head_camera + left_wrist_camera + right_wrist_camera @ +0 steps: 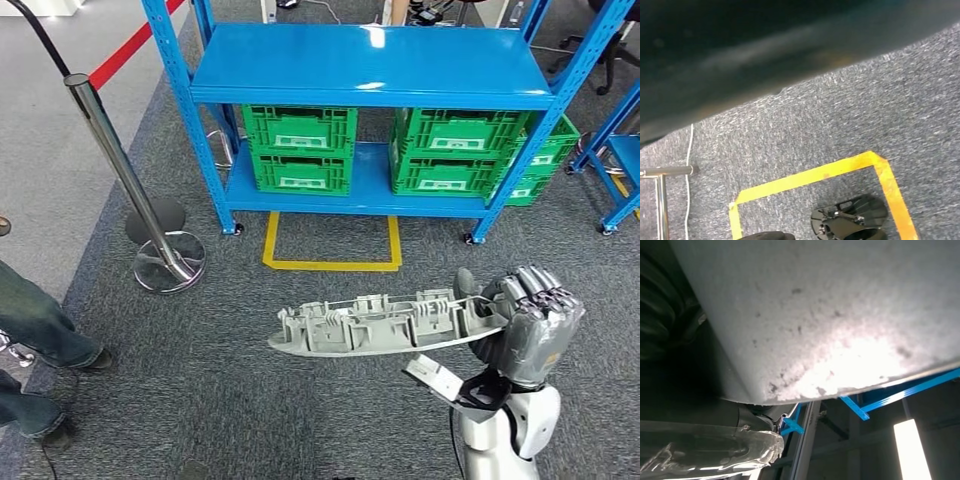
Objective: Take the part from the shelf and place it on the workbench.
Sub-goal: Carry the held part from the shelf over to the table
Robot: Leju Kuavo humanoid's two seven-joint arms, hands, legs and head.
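Here the carrying step is in hand: the part is off the shelf and has yet to reach a workbench.

At the far left of the head view a person's legs [34, 330] stand on the grey carpet [226, 400], and beside them a chrome post [121, 165] leans up from its round base, with a red belt stretching through the air from its top. Further along stands the blue shelf [370, 65]; its upper board is bare and two stacks of green crates [300, 148] sit on its lower board. A yellow tape square [330, 262] marks the floor in front of it.

Nearer the robot, the part [377, 322], a long grey plastic moulding with ribs and clips on its upper face, hangs level in the air above the carpet, well apart from the shelf. The right hand [528, 320] grips it at its right end, fingers curled over the top, so the rest juts out unsupported to the left. In the right wrist view the part's pale underside [828, 315] sits close over the camera.

The left hand's state I cannot tell; its wrist view looks down at carpet and yellow tape.

The workbench is nowhere among these things, so the next move probably calls for turning away from the shelf, keeping the long part level and its free end away from the post and the person.
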